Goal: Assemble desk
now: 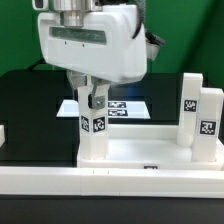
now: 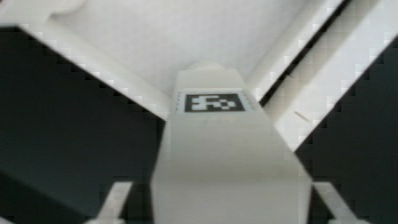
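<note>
The white tabletop (image 1: 140, 152) lies flat near the front, rim up. A white leg (image 1: 93, 132) with square tags stands upright at its corner on the exterior view's left. My gripper (image 1: 92, 98) hangs straight over this leg, with a finger on each side of its top. In the wrist view the leg (image 2: 222, 150) and its tag fill the middle. The fingertips (image 2: 116, 200) press on its sides, so my gripper (image 2: 222, 205) is closed on the leg. The tabletop (image 2: 178, 35) shows beyond the leg. Two more legs (image 1: 190, 105) (image 1: 208, 125) stand upright at the tabletop's right end.
The marker board (image 1: 125, 106) lies on the black table behind the tabletop. A long white border bar (image 1: 110, 182) runs along the front. A white piece (image 1: 3, 135) shows partly at the exterior view's left edge.
</note>
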Robot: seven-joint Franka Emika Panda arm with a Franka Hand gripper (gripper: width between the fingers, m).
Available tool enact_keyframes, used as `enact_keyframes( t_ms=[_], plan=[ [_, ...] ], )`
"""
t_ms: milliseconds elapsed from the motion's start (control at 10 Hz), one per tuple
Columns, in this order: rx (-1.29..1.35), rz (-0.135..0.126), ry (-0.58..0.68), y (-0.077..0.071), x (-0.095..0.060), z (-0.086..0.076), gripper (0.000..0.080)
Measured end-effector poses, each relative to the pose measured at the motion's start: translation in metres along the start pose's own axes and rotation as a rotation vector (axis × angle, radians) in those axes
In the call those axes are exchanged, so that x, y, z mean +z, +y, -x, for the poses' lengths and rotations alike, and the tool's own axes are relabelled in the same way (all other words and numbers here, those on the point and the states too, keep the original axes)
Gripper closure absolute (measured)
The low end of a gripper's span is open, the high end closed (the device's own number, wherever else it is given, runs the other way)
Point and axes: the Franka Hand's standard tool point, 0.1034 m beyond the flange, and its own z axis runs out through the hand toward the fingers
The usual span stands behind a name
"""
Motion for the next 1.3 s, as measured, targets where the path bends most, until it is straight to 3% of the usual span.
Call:
enact_keyframes(
  t_ms=[100,200,400,500,600,700,800,1100,1300],
  plan=[
    [0.151,-0.001,-0.014,0.001,0.0,-0.002,0.0509],
    [0.215,0.012,-0.026,0.003,0.0,-0.006,0.0509],
    [0.276,0.011,-0.025,0.002,0.0,-0.007,0.0509],
    [0.239,0.013,-0.024,0.003,0.0,-0.007,0.0413],
    [0.164,0.012,-0.024,0.002,0.0,-0.006,0.0236],
    [0.131,0.012,-0.024,0.001,0.0,-0.005,0.0236],
    [0.02,0.013,-0.022,0.0,0.0,-0.003,0.0164],
    [-0.402,0.018,-0.021,-0.005,-0.001,0.005,0.0151],
    [-0.626,0.035,-0.016,-0.006,0.0,0.008,0.0151]
  ],
)
